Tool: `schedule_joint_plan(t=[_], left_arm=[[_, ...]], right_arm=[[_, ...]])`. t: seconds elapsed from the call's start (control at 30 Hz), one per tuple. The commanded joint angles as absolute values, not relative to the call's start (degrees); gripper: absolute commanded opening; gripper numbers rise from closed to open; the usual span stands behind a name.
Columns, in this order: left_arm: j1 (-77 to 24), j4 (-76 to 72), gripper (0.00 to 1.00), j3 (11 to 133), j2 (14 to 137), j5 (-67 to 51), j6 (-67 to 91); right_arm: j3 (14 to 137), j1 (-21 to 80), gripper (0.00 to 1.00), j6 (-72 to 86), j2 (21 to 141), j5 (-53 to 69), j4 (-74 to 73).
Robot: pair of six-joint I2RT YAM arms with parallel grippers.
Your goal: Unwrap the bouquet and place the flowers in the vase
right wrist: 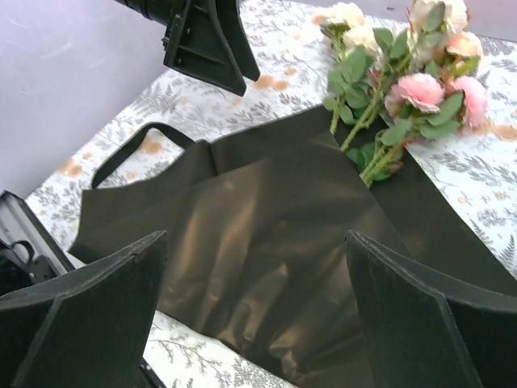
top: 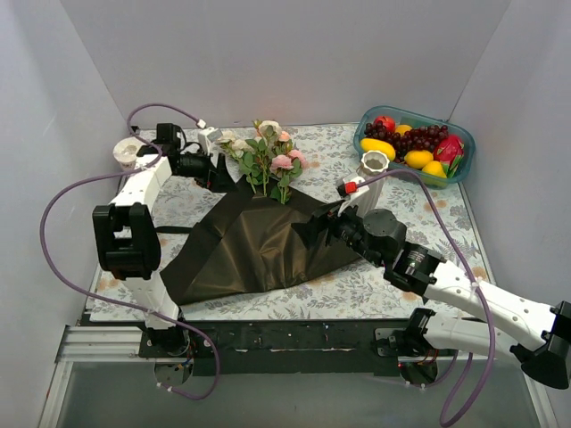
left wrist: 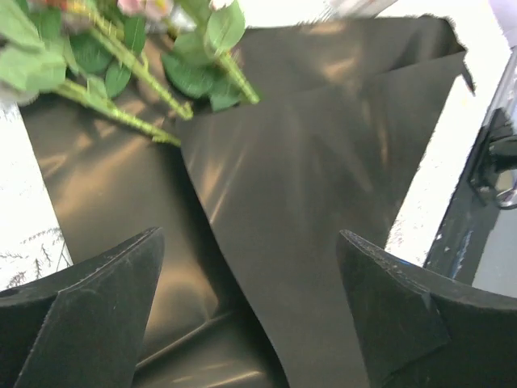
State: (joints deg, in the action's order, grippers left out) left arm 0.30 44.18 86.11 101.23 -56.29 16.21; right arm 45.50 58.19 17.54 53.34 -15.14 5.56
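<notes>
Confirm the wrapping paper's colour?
Glossy black wrapping paper, plain with no pattern; it shows best in the right wrist view.

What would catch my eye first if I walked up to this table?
The big sheet of glossy black paper spread across the middle of the table, with pink and cream flowers lying at its far end. Then the teal tray of bright fruit in the far right corner, a white vase at its near left edge.
</notes>
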Motion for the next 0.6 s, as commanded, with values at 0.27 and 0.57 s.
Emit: schedule_joint_plan(t=[0.27,0.57], left_arm=[[-6.0,42.5,0.85,83.1,106.9,-45.3,10.9],[-6.9,40.6,0.71,81.8,111.0,-43.0,10.6]], right_arm=[[41.8,56.7,0.95,19.7,51.8,-17.1,4.7],[40.9,56.5,0.91,20.1,50.0,-17.8,4.6]])
